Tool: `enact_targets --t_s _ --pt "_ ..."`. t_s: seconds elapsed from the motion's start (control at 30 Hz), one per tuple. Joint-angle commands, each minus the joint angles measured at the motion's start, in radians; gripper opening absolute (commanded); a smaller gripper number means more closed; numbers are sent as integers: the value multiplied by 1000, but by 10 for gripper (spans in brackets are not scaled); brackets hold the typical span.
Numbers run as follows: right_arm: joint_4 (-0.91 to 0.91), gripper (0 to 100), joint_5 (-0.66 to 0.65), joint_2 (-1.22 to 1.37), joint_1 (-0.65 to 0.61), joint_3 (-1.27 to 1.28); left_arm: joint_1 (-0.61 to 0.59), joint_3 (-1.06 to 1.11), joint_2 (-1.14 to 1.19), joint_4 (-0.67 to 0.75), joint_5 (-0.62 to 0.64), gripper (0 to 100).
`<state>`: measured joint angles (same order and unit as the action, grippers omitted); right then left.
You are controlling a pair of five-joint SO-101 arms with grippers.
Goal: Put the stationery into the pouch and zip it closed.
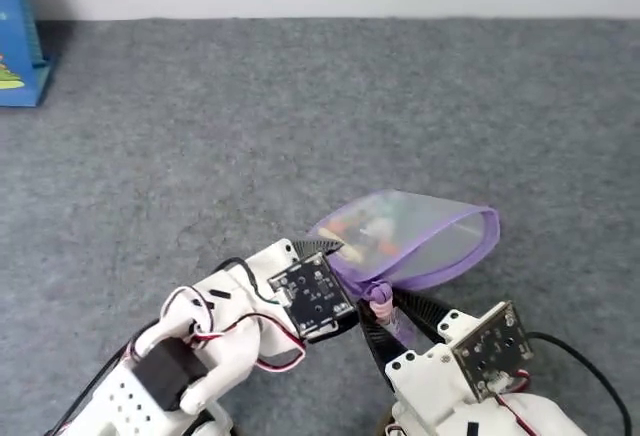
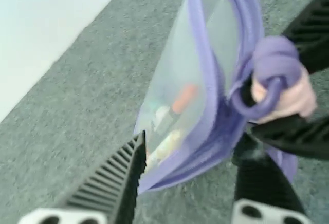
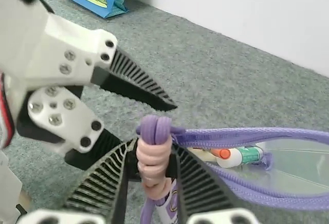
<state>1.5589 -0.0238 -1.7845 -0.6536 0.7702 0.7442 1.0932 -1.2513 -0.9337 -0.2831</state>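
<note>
High view first: the pouch [image 1: 420, 231] hangs above the grey bench [image 1: 200, 126], a bit toward 4 o'clock from the middle. It's see-through with a purple zip edge, and you can make out stationery [image 1: 365, 231] inside at its 9 o'clock end. The left arm sits down at 7 o'clock, with the left tool [image 1: 338, 256] right at that end of the pouch. The right arm is at 5 o'clock, and the right tool [image 1: 385, 308] has the zip pull cord [image 1: 379, 294] pinched. A blue box [image 1: 18, 46] stands way off at 10 o'clock.

Left wrist view: the left tool [image 2: 191, 144] is spread wide, with the end of the pouch [image 2: 195, 95] between its jaws. Can't tell if either finger touches it. The right tool's black fingers [image 2: 293, 136] are clamped on the knotted cord [image 2: 275, 62] just beside it.

Right wrist view: the right tool [image 3: 154, 149] is closed tight on the pink-and-purple cord [image 3: 154, 131], and the left tool's fingers [image 3: 136, 82] gape just beyond it. An orange-capped stick [image 3: 234, 156] lies inside the pouch [image 3: 298, 167].
</note>
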Motion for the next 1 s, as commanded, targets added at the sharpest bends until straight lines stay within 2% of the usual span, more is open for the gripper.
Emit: enact_targets --t_s 0.0,0.13,0.4,0.57,0.63,0.8,0.97 --pt "-18 7 11 19 2 -60 29 16 -9 55 9 233" --pt "-18 7 11 19 2 -60 40 19 -9 54 9 190" --pt "-18 7 8 19 10 -60 35 15 -18 54 8 17" --pt "-18 7 5 19 12 -60 35 12 -18 12 12 11" --pt "-22 7 3 22 48 -60 35 -12 -20 -34 12 10" --pt "-38 7 -48 31 240 -55 35 -111 -20 -178 14 10" --pt "-42 7 -100 31 352 -55 35 -137 -20 -222 14 9"
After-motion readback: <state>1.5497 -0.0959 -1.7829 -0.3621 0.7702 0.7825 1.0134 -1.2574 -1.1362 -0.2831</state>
